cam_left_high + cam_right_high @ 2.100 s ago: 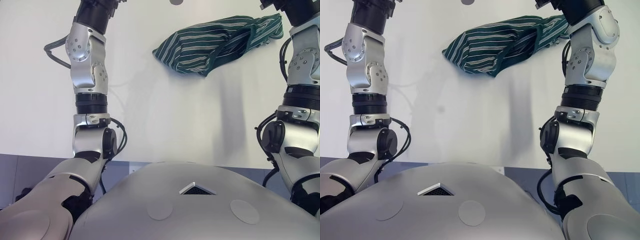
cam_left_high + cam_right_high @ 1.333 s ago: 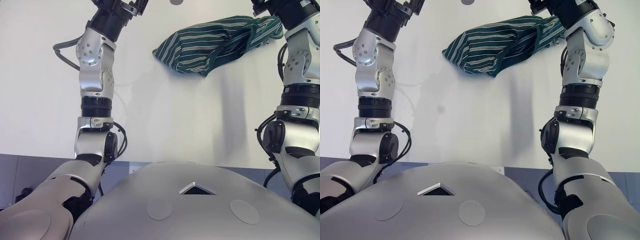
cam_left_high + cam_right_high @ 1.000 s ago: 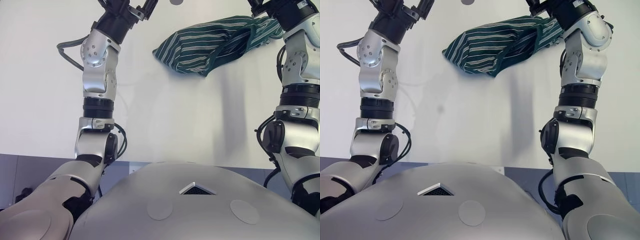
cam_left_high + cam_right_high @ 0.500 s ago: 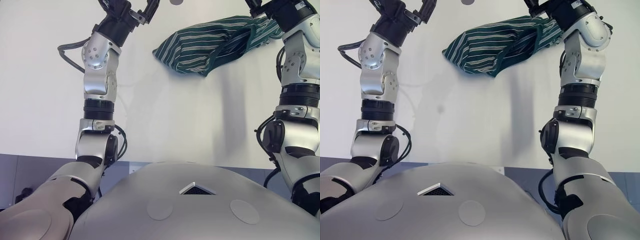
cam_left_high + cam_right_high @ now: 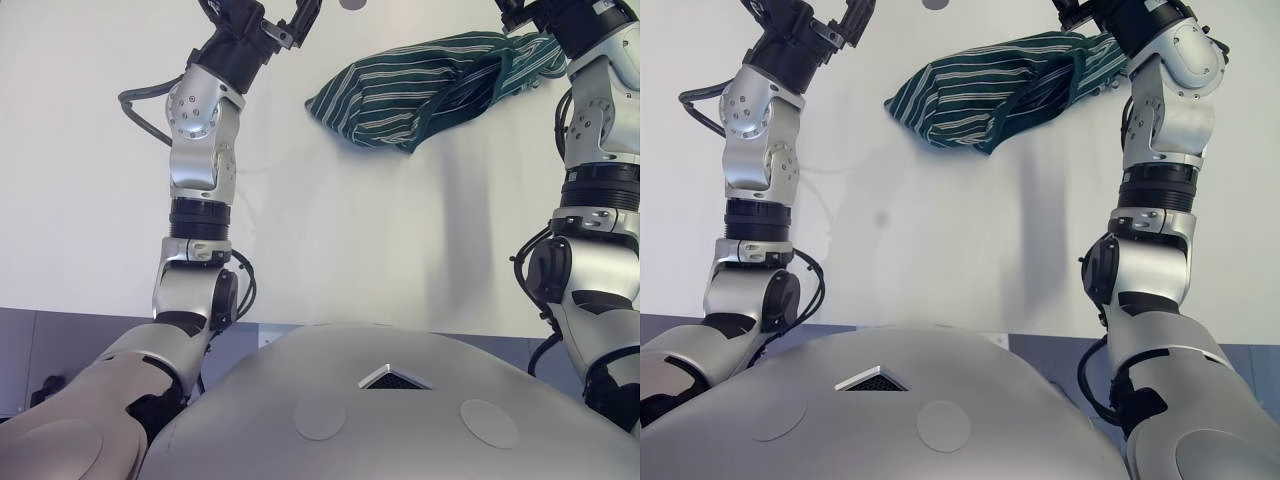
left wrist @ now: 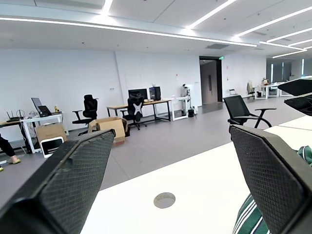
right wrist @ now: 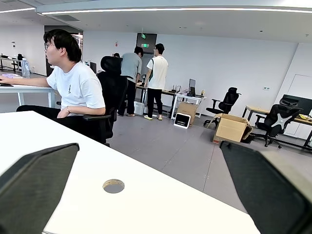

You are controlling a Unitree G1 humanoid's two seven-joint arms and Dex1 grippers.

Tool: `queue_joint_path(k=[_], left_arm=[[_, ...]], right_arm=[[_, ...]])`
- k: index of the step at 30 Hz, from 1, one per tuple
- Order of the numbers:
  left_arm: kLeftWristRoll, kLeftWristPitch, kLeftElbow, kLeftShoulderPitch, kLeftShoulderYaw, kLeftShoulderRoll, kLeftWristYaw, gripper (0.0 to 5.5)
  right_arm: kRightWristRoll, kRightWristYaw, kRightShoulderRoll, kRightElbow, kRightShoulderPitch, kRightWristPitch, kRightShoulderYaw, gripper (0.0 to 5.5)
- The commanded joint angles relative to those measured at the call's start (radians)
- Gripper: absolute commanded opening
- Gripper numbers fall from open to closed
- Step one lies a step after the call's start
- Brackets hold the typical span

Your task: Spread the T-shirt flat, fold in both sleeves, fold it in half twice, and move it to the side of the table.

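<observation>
While the white table [image 5: 330, 230] carries the T-shirt [image 5: 420, 90] as a crumpled heap by its far edge, toward the right corner, the long axis runs along that edge, left end slightly nearer. The left gripper [image 6: 168, 146] and right gripper [image 7: 146, 190] flank it, released and empty, probably poised to pull it flat.

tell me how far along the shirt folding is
Nothing looks done yet: the T-shirt lies bunched in a heap toward the far side of the table. In hand: the left hand is off the heap's left end and the right hand near its right end, both open and holding nothing. Left: spreading it flat, both sleeves, two folds, moving it aside.
</observation>
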Motion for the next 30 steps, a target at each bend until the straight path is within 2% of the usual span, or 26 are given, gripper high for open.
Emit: queue_joint_path(k=[1,30], left_arm=[[0.006,-0.004,-0.022,0.001,-0.005,-0.002,0.0,4.32],[0.015,0.015,-0.026,-0.01,-0.01,0.023,-0.018,4.32]], right_arm=[[-0.006,-0.006,0.0,-0.002,-0.006,0.0,0.007,5.37],[-0.018,-0.049,0.027,-0.01,0.023,-0.017,0.035,5.37]])
